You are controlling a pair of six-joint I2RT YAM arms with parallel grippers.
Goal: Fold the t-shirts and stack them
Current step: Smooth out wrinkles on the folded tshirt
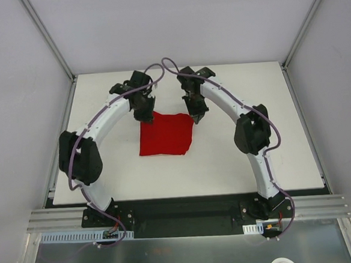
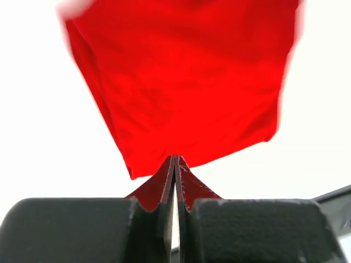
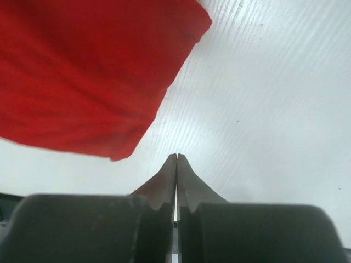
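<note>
Red t-shirt (image 1: 166, 134) lay flat as a rough folded square near the middle of the bench (image 1: 214, 171), between both arms; left fingers (image 2: 162, 183) were pressed together, tips at the cloth's edge, contact unclear, and right fingers (image 3: 164, 183) were likewise together over bare bench just beside its corner.

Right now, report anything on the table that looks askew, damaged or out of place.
Nothing serious stands out. The red t-shirt lies folded on the table, though its outline is slightly lopsided rather than square. The left gripper and right gripper are shut near its far corners.
</note>
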